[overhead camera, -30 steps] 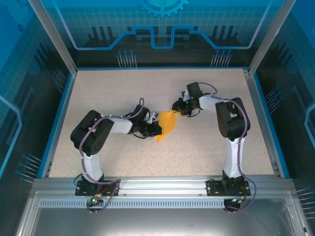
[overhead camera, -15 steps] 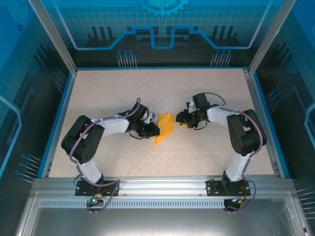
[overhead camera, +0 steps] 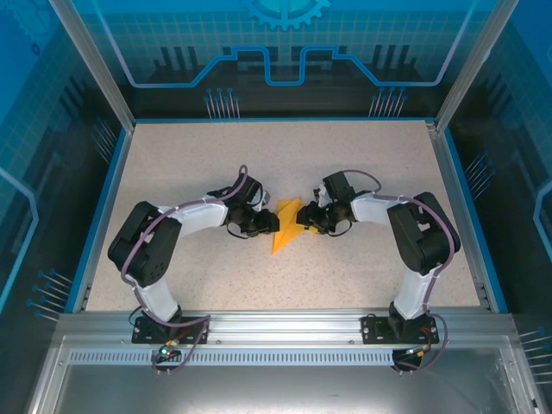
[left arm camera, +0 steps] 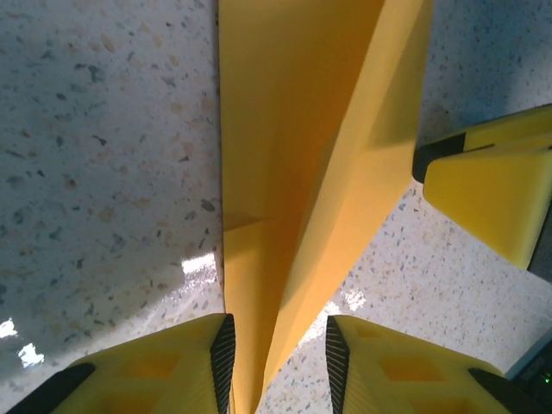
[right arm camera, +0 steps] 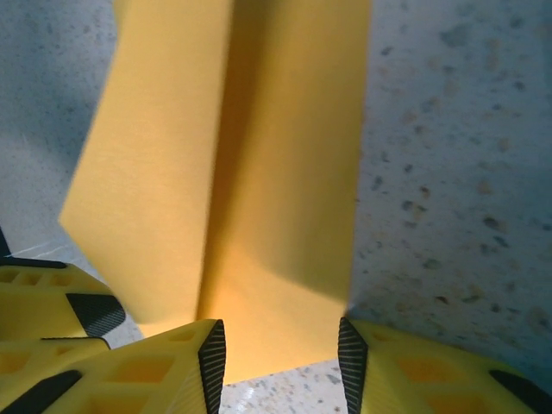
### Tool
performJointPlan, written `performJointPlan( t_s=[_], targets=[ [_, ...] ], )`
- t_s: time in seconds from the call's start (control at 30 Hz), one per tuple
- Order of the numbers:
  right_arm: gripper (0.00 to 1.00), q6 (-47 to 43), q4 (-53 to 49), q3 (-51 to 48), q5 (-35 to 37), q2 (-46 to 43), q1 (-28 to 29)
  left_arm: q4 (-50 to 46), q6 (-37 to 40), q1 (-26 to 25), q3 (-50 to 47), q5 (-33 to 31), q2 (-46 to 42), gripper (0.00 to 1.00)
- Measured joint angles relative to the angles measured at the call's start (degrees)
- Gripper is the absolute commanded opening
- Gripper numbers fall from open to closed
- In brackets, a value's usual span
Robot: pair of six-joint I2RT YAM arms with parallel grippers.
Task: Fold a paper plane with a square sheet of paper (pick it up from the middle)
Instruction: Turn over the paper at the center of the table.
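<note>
Bench [overhead camera: 172, 172]: speckled top, blue rim. Left arm [overhead camera: 147, 246] reached in from the near-left and right arm [overhead camera: 423, 233] from the near-right, with the wrists facing each other at mid-bench.

Plane [overhead camera: 287, 226] sat about mid-bench between the two wrists. It was folded orange-yellow paper, long and narrow, one end toward the far edge and the other toward the near edge. Creased layers showed in the left wrist view, with a raised fold running along its length.

Left gripper [overhead camera: 269, 224] was at the plane's left side. Its jaws were part-way apart and straddled the raised fold. Bare bench showed between one pad and the paper, so no pinch.

Right gripper [overhead camera: 304, 217] was at the plane's right side, jaws also part-way apart. Flat paper spanned the whole gap between the pads. Couldn't tell if the pads touched its edges, and it didn't look clamped.

One right finger [left arm camera: 483, 198] sat at the plane's edge, contact unclear.
</note>
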Motion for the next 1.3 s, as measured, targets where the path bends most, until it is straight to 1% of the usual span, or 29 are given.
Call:
performJointPlan(
  t_s=[0.17,0.27,0.37,0.5,1.13,1.3],
  targets=[
    [0.44,0.9,0.6,-0.3,0.3,-0.2,0.0,-0.6,0.2,0.0,1.4,-0.2,2.1,0.38],
    [0.41,1.3,0.8,-0.5,0.6,-0.3,0.2,-0.8,0.2,0.0,1.7,-0.2,3.1,0.37],
    [0.45,2.6,1.5,-1.6,2.2,-1.5,0.7,-1.0,0.2,0.0,2.4,-0.3,4.2,0.36],
    [0.42,3.3,0.9,-2.3,4.0,-2.5,1.4,-1.4,0.2,0.0,3.1,-0.4,5.2,0.33],
    [0.40,9.2,2.4,-1.9,2.8,-1.1,1.4,-4.6,1.3,0.0,5.3,-0.5,6.7,0.29],
    [0.40,10.0,2.4,-1.9,2.7,-1.1,1.4,-5.5,1.5,0.0,5.9,-0.7,7.1,0.26]
  ],
)
